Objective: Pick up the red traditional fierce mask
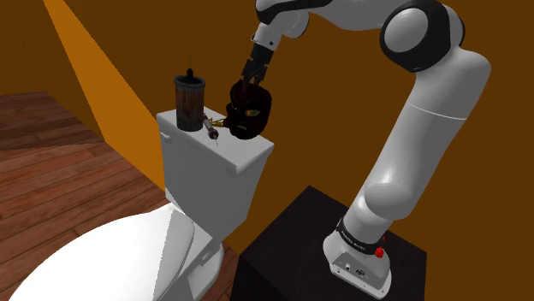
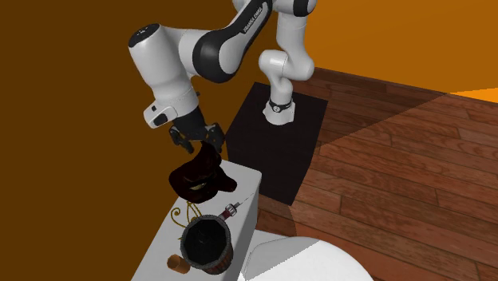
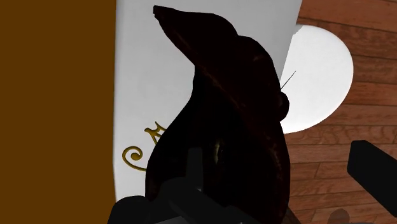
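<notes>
— Nearest in the shoulder view, what stands there?
— The black stand (image 1: pixel 291 248), at lower right, with the white arm (image 1: pixel 428 120) rising from it and reaching up toward that view's left. Beside it is the white toilet bowl (image 1: pixel 94 256), on a wooden floor (image 1: pixel 51 145).
— And the dark red mask (image 1: pixel 250 111)?
— Farther on, on the lid of the white tank (image 1: pixel 214 184), at the end toward the stand, tipped up rather than lying flat.
— Does the gripper (image 2: pixel 198 145) have it?
— No. It hangs right over the mask with its fingers spread wide. In the wrist view one finger (image 3: pixel 195 168) overlaps the mask's dark shape. The other stands clear of it, with floor showing between.
— Anything beyond?
— A dark cup (image 1: pixel 190 103) at the lid's far end, a thin needle-tipped tool (image 1: pixel 214 130) between cup and mask, a gold curl (image 2: pixel 190 211), then the brown wall (image 1: pixel 342 145).
</notes>
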{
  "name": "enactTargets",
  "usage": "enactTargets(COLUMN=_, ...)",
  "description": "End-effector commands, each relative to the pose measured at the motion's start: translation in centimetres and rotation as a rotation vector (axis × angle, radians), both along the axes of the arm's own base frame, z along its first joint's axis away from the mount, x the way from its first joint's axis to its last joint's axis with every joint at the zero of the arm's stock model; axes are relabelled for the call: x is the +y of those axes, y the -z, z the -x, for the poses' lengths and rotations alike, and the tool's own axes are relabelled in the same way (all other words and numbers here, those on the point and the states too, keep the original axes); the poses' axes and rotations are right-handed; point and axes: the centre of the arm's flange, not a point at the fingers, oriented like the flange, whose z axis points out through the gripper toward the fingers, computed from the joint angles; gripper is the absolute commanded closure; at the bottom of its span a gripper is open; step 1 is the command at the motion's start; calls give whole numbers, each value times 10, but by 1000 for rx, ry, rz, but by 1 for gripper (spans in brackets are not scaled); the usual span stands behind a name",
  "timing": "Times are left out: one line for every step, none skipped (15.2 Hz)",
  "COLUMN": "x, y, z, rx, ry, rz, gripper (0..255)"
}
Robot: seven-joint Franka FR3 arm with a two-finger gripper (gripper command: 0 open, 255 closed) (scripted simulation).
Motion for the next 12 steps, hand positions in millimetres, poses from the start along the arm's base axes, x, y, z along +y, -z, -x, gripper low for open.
enactTargets(x=0, y=2, z=0, rx=-1, ry=0, rz=0, gripper=255)
enactTargets(x=0, y=2, z=0, rx=-1, ry=0, rz=0, gripper=255)
enactTargets(x=0, y=2, z=-1, rx=-1, ry=0, rz=0, gripper=255)
enactTargets(x=0, y=2, z=-1, rx=-1, ry=0, rz=0, gripper=255)
enactTargets(x=0, y=2, z=-1, rx=-1, ry=0, rz=0, gripper=255)
enactTargets(x=0, y=2, z=-1, rx=-1, ry=0, rz=0, gripper=255)
enactTargets(x=0, y=2, z=0, rx=-1, ry=0, rz=0, gripper=255)
enactTargets(x=0, y=2, z=0, rx=-1, ry=0, rz=0, gripper=255)
enactTargets(x=0, y=2, z=0, rx=-1, ry=0, rz=0, gripper=255)
enactTargets(x=0, y=2, z=1, rx=0, ry=0, rz=0, gripper=255)
enactTargets(x=0, y=-3, z=1, rx=0, ry=0, rz=0, gripper=255)
enactTargets(x=0, y=-8, z=1, rx=0, ry=0, rz=0, gripper=255)
